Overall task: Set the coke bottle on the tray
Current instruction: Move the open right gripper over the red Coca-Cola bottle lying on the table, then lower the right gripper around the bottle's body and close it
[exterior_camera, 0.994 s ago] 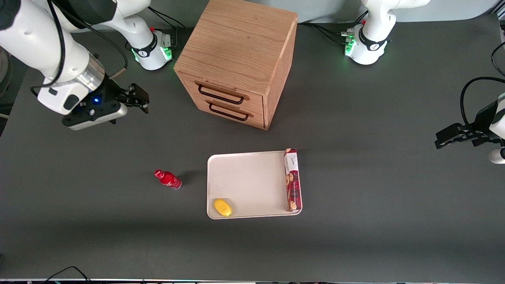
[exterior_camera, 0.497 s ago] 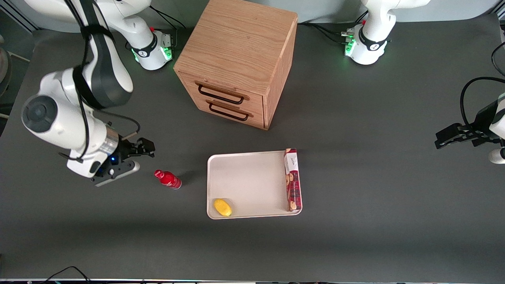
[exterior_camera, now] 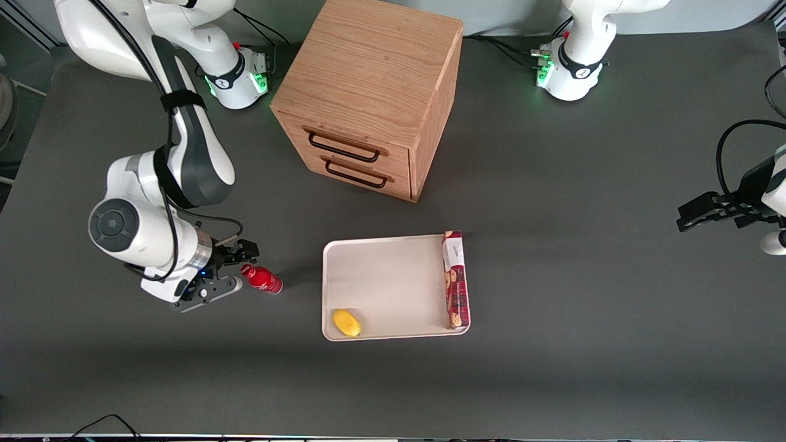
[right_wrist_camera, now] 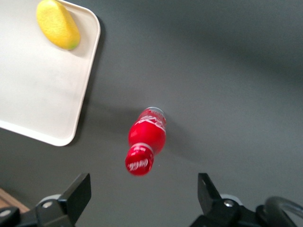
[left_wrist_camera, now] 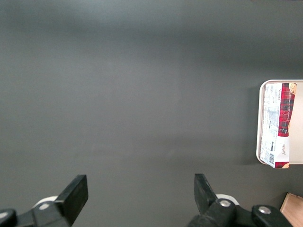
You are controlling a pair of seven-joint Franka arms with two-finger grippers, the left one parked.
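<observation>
Front view first, and the tray is the landmark: an off-white rectangle with rounded corners, flat on the dark table. The coke bottle stands on the table just beside the tray, off its short edge toward the working arm's end, clearly apart from the rim and not on the tray. The gripper is right at the bottle's cap end, farther from the tray than the bottle is, and here is the wrist camera to settle it: the fingers are spread wide, released, with the coke bottle sitting in the gap ahead of them and nothing touching it. That same view shows the bottle's red cap with white lettering facing the lens, and the tray's rounded corner near the bottle but with bare table between them. On the tray itself, a lemon lies in the corner nearest the front camera on the bottle's side, and it shows again from the wrist as a yellow oval just inside the rim. A long red cookie box lies along the tray's short edge toward the parked arm's end, touching that rim. Farther from the front camera than the tray stands a wooden drawer cabinet, two dark handles on its front, both drawers closed, well apart from the tray.
</observation>
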